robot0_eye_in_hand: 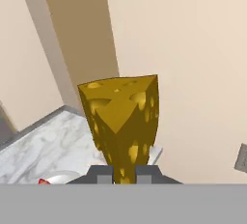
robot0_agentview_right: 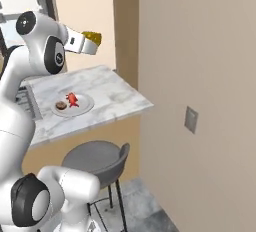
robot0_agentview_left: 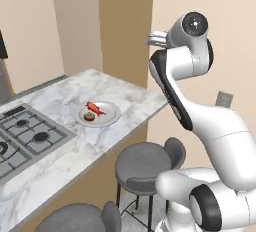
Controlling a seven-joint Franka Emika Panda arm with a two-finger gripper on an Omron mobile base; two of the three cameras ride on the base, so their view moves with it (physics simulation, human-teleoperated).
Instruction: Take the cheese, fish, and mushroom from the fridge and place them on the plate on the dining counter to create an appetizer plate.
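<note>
Two foods already on the plate (robot0_agentview_left: 111,117): red-orange fish (robot0_agentview_left: 94,108) with spiky fins, small brown mushroom (robot0_agentview_left: 89,117) just beside it, apparently touching. Third food, yellow-gold cheese (robot0_eye_in_hand: 123,121), a holed wedge, pinched at its narrow end between the closed-in tips of the gripper (robot0_eye_in_hand: 121,174), held high above the marble dining counter (robot0_agentview_left: 60,96), near its far end.
</note>
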